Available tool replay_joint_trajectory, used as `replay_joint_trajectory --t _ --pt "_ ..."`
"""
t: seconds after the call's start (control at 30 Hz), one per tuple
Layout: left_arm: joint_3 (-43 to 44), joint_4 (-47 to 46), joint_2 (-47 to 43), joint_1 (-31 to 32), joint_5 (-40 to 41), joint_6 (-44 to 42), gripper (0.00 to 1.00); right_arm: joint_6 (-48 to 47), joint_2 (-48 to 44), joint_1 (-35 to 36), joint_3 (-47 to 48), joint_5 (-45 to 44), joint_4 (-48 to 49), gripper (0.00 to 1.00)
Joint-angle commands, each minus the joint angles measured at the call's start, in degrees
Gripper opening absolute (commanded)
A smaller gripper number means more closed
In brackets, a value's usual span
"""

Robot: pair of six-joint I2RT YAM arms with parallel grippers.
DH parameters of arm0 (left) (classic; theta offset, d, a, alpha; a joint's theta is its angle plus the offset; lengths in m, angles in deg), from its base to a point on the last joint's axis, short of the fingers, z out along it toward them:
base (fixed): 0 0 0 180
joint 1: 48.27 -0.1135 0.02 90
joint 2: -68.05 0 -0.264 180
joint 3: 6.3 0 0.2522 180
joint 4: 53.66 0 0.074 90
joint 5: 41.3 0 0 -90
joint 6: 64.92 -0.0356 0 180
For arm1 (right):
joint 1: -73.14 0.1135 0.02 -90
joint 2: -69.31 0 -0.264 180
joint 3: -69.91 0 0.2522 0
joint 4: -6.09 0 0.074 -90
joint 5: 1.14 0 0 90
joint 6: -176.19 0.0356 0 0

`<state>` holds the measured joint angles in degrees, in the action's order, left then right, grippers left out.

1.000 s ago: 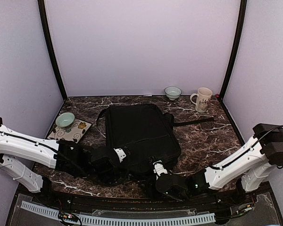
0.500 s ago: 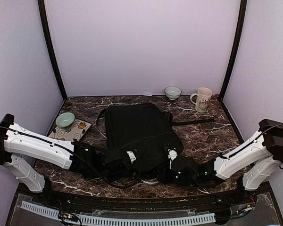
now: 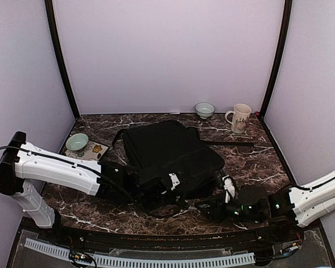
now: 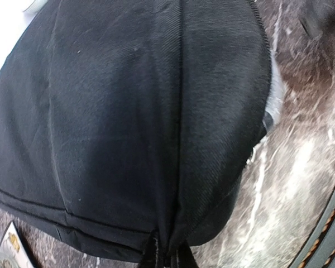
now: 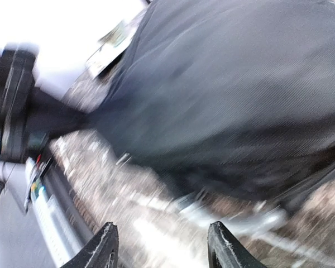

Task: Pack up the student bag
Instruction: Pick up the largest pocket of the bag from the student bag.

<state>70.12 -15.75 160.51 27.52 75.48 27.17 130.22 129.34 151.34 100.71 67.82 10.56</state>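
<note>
1. The large black rectangular soft fabric student bag [image 3: 167, 151] lies on the dark brown marble-patterned bench [image 3: 251, 162]. It sits around the middle of the bench, skewed, with its near edge rumpled and bulging.
2. My left fingers [image 4: 166, 259] are pressed together on the student bag, pinching a fold of its cloth at the near edge. In my left wrist view a seam runs straight down the fabric into the pinch, and the cloth swells up above it.
3. My right fingers [image 5: 220, 245] are spread apart with nothing between them; only the bench shows in the gap. They sit low, just off the bag's near right corner and apart from it. That wrist view is blurred, so I cannot tell any finer detail.
4. A long black strap [image 3: 229, 144] runs out from the right side of the bag and lies flat on the bench.
5. A pale glossy thing [image 4: 272, 92] pokes out from under the bag's edge. I cannot tell what it is.
6. To the left of the bag, near it but not touching, a pale green bowl [image 3: 77, 142] sits on a patterned square tile [image 3: 95, 151].
7. Beyond the bag's far right corner, well apart from it, a small white bowl [image 3: 204, 109] stands against the back wall. A cream mug [image 3: 240, 118] with a handle stands upright farther right of the bag.
</note>
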Motion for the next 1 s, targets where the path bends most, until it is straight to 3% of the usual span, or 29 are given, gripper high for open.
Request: replay_joint_trajectory --t 0.0,0.3,0.5,0.63,0.97 --pt "5.4 -3.8 1.6 -0.5 -3.5 -2.3 0.00 5.1 0.3 7.0 0.5 -5.2 -2.0 0.57" --pt "11.1 -0.6 5.2 -0.6 -7.4 -3.7 0.00 7.9 18.6 10.4 14.2 -16.3 -9.8 0.69" --pt "12.2 0.1 6.5 -0.6 -8.1 -3.8 0.00 8.9 23.5 10.3 19.8 -22.9 -14.0 0.69" --pt "12.3 -0.2 6.6 -0.6 -8.6 -4.0 0.00 10.4 24.5 9.3 20.8 -25.5 -16.3 0.66" --pt "13.1 -0.2 6.5 -0.6 -9.7 -4.1 0.00 4.3 24.6 6.0 16.5 -23.4 -0.6 0.48"
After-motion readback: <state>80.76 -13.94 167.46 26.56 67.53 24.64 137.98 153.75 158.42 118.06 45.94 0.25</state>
